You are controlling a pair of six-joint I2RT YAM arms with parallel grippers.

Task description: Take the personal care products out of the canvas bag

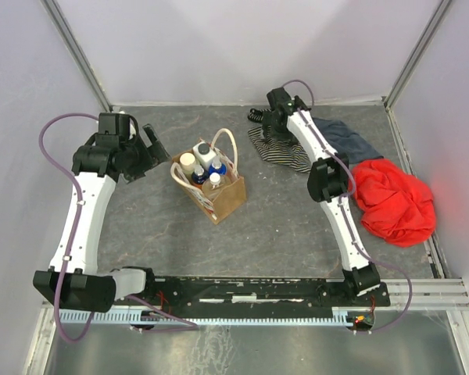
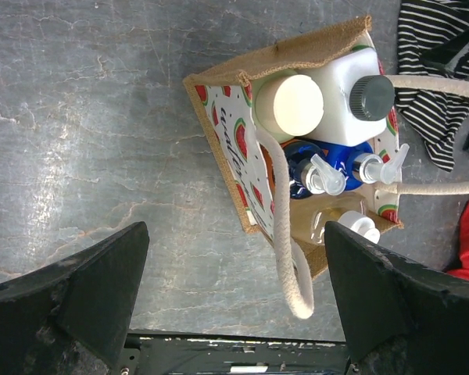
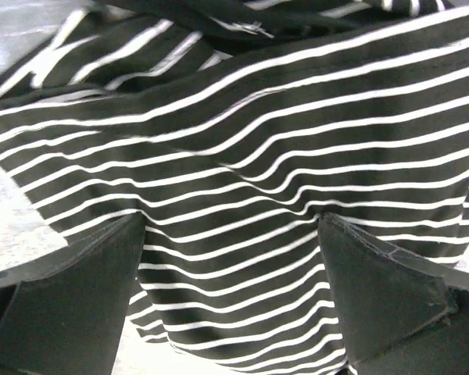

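Enclosure with pale lilac walls; grey mottled table (image 1: 141,234). No product lies on the table yet.

Canvas bag (image 1: 228,197) stands upright mid-table, mouth open to the top, watermelon-print side (image 2: 233,148) facing the left arm. All five products are inside, packed tight:
- pale-green cylinder, cream cap (image 2: 289,105), in the corner by the print side
- white flat bottle (image 2: 336,78), touching the cylinder
- two blue pump bottles, clear tops (image 2: 313,168) and (image 2: 361,160), side by side in the middle
- clear bottle (image 2: 353,226), white cap, at the end near the robot

One cream handle (image 2: 285,234) loops across the opening beside the pump heads.

Left gripper (image 1: 152,144) hovers beside the bag, apart from it, jaws wide apart and holding nothing. Right gripper (image 3: 234,234) hangs over the striped garment (image 3: 258,156), well away from the bag, jaws also spread and empty. Red cloth (image 1: 395,199) and grey-blue cloth (image 1: 348,137) lie on the right side.

Judgement: step in hand is the right arm's move low over the striped garment; task barely begun. The left arm is the better placed. Next move calls for centring over the mouth and coming straight down on one top, probably the cylinder, which is nearest. Little room for fingers between bottles. The handle loop may snag, and the light bag may lift or tip with the bottle.
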